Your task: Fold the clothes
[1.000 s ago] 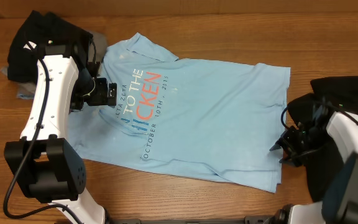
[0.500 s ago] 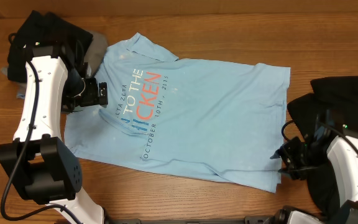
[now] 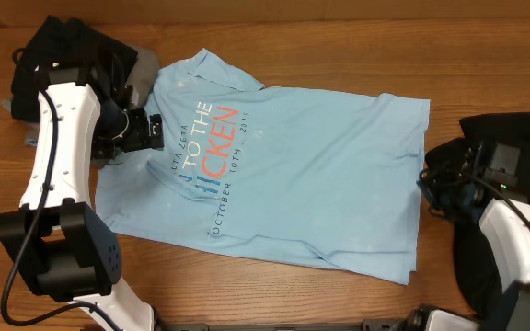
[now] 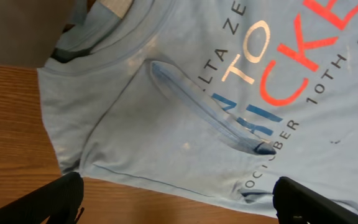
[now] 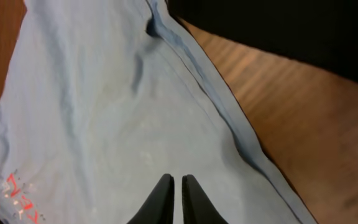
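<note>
A light blue T-shirt [image 3: 320, 175] with red and white lettering lies spread flat on the wooden table, collar to the left. My left gripper [image 3: 155, 131] hangs open over its sleeve by the lettering. In the left wrist view, this gripper [image 4: 180, 200] has its fingers wide apart, above the sleeve's hem [image 4: 135, 177]. My right gripper [image 3: 428, 180] is at the shirt's bottom hem on the right. The right wrist view shows that gripper [image 5: 178, 185] shut just over the blue fabric [image 5: 104, 112], with nothing seen between its fingers.
A black garment [image 3: 63, 51] and a grey one [image 3: 145, 69] are piled at the back left, behind the left arm. Another black garment [image 3: 513, 147] lies at the right under the right arm, also seen as the black garment [image 5: 278, 25] in the right wrist view. Bare table [image 3: 339, 37] runs along the back.
My right gripper has moved from the shirt's near hem corner towards the back along the hem and has shut. The left gripper shifted slightly and stays open.
</note>
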You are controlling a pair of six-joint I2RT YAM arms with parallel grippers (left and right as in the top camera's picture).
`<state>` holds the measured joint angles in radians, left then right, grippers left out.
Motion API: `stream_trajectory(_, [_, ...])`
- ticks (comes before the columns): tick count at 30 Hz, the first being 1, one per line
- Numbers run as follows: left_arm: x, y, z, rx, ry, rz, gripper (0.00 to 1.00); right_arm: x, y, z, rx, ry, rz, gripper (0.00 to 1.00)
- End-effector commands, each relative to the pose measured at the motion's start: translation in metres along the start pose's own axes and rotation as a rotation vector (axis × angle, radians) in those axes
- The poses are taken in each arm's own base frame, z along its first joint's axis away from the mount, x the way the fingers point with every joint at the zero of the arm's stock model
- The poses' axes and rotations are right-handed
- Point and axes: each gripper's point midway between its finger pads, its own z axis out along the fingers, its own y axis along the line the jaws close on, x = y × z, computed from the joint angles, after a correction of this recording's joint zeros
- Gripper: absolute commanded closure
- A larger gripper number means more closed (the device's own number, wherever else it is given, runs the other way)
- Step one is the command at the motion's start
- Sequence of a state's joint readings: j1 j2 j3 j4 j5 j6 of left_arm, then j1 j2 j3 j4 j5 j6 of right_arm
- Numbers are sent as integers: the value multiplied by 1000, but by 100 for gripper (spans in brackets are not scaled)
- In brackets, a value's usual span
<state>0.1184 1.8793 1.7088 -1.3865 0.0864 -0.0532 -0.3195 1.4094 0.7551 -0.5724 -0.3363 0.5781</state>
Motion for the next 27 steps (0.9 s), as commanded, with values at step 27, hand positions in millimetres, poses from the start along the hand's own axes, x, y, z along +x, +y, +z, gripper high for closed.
stream_trajectory(27, [-19, -32, -4, 181, -79, 15, 0, -105, 26, 112, 20, -131, 132, 96])
